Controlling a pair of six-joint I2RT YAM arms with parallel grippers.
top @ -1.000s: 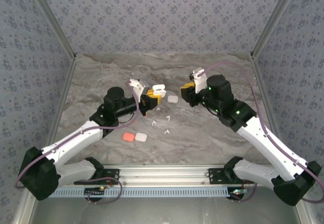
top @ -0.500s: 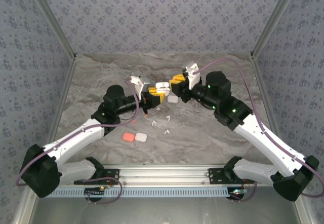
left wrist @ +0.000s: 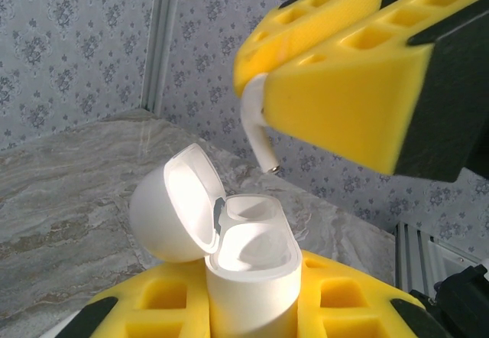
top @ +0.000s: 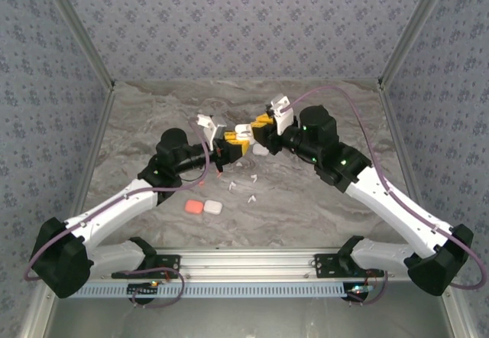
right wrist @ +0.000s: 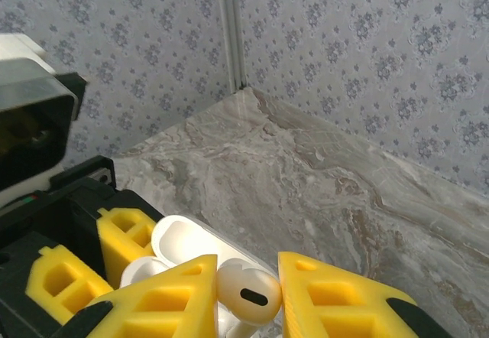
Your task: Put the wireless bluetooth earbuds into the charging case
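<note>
Two pincers meet. The left gripper [top: 235, 144] clamps the open charging case [left wrist: 252, 273] upright between its yellow pads [left wrist: 348, 300], lid [left wrist: 172, 208] tipped back. The right gripper [top: 262, 122] pinches one white earbud [left wrist: 256, 120], its stem pointing down just above the case's mouth, apart from it. Spare earbuds [top: 244, 179] lie near the left gripper.

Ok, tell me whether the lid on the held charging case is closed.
No: the charging case has its lid swung open.

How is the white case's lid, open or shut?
Open. The charging case has its lid flipped back, showing the hollow inside.
</note>
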